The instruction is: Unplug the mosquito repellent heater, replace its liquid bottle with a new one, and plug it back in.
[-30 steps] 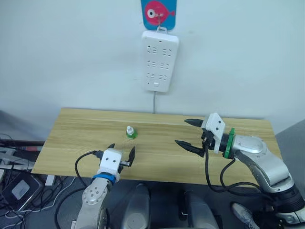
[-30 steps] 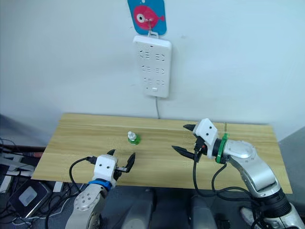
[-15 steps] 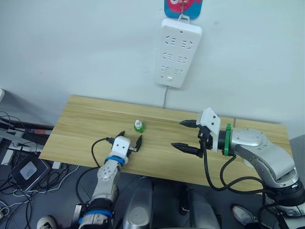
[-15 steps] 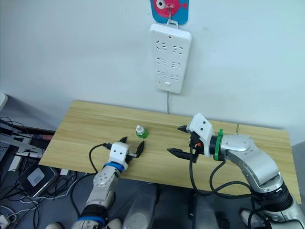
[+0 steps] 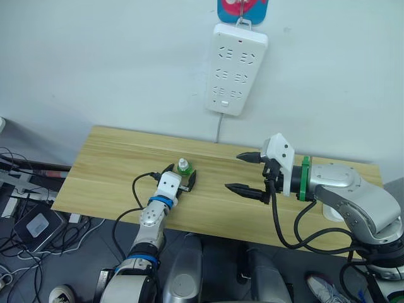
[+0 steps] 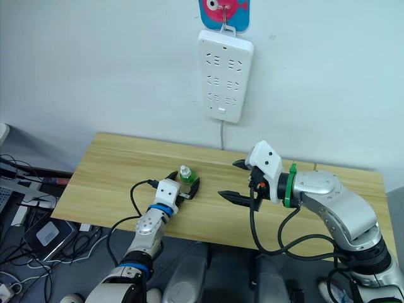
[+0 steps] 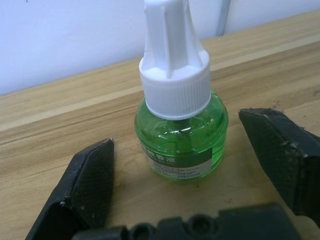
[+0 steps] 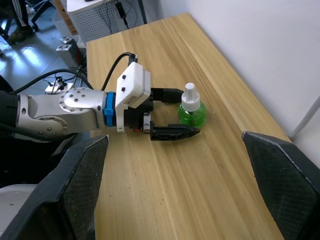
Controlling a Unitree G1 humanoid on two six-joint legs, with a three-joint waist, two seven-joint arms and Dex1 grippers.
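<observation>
left gripper (image 7: 175, 165) has moved down to straddle the green bottle (image 7: 181, 135) on the table (image 5: 107, 158), fingers wide, gripping nothing | right gripper (image 5: 249, 172) open, empty | heater partly hidden beneath right arm; grasp comes next

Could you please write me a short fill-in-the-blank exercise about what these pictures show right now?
1. The small bottle with the white ribbed cap holds ____ liquid.
2. The open left gripper has one black finger on each ____ of the bottle.
3. The right gripper hovers over the wooden table with its fingers ____.
4. The long white power strip hangs on the ____.

Missing words: green; side; open; wall
</observation>
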